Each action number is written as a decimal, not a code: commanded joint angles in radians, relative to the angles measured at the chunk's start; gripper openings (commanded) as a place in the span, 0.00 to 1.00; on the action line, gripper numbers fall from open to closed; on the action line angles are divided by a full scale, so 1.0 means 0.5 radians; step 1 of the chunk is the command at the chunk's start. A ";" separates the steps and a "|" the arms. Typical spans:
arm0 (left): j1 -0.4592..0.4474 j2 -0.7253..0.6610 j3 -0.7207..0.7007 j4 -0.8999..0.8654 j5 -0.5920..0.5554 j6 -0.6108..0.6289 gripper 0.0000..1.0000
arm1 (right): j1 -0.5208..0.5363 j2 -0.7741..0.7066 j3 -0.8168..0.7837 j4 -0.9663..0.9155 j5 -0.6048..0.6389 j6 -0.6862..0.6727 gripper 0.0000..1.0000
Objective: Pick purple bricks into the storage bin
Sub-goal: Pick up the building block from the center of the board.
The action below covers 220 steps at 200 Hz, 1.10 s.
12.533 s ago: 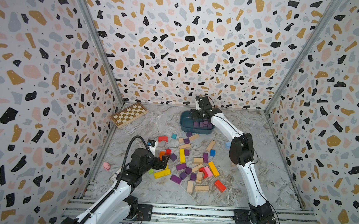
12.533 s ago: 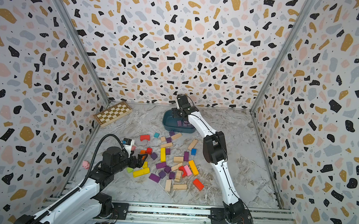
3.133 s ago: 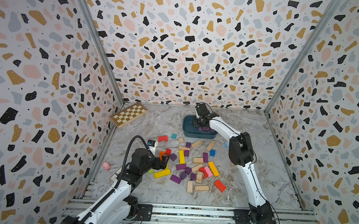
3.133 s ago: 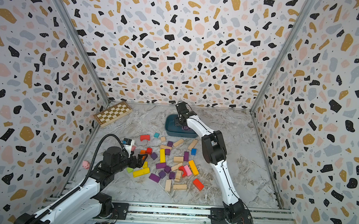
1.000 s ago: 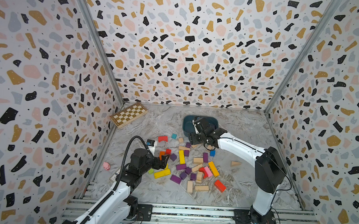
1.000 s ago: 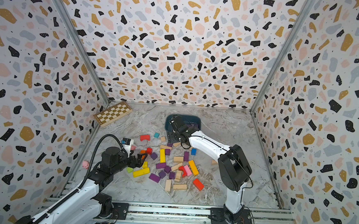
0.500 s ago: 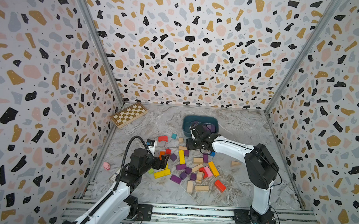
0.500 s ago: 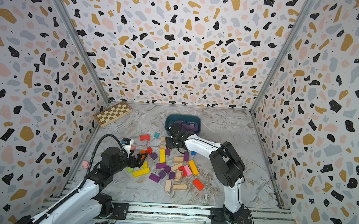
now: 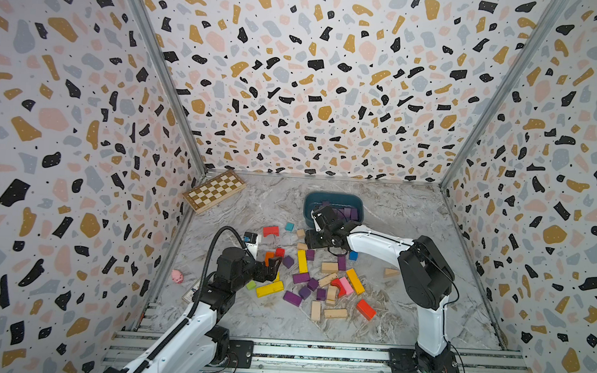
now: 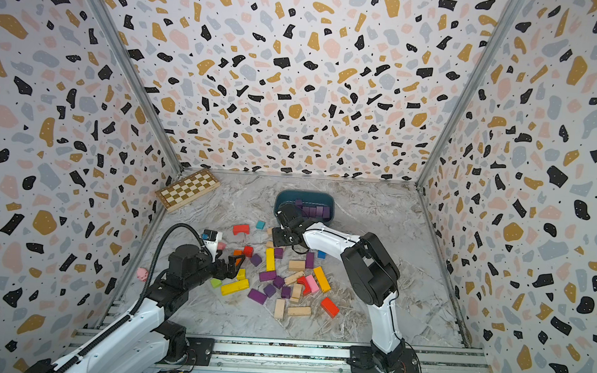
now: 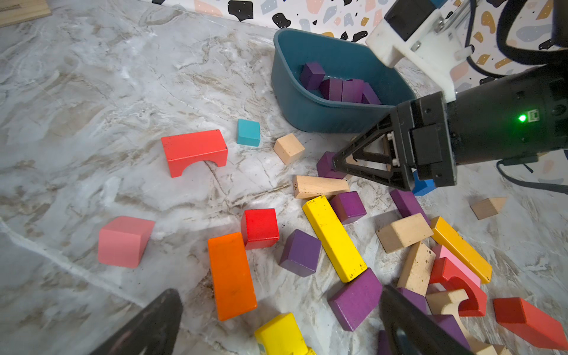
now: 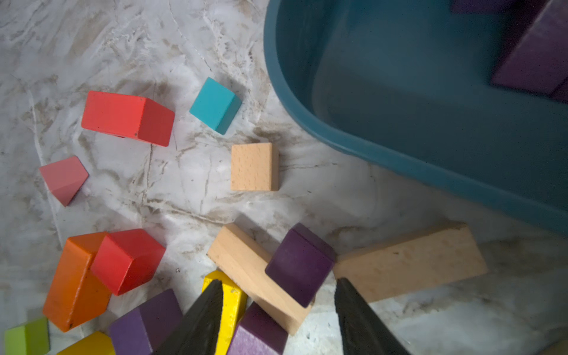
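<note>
Right gripper (image 12: 278,284) half open, empty, jaws aimed either side of a purple cube (image 12: 299,264) tilted on a wood bar (image 12: 239,258), near the storage bin (image 12: 399,159). Grasp step underway; next likely needs descending, closing squarely, lifting to the bin.

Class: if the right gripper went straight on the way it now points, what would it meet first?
Probably the purple cube, resting against a plain wooden bar, just ahead of the right gripper, whose jaws stand apart; depth is uncertain.
</note>
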 commanded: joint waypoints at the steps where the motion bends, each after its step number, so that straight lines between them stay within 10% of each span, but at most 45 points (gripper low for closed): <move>1: -0.007 -0.006 0.036 0.042 -0.011 0.001 0.99 | 0.009 0.030 0.083 -0.015 -0.010 0.007 0.59; 220: -0.008 0.006 0.039 0.041 -0.010 0.001 0.99 | 0.001 0.198 0.267 -0.114 0.090 -0.097 0.37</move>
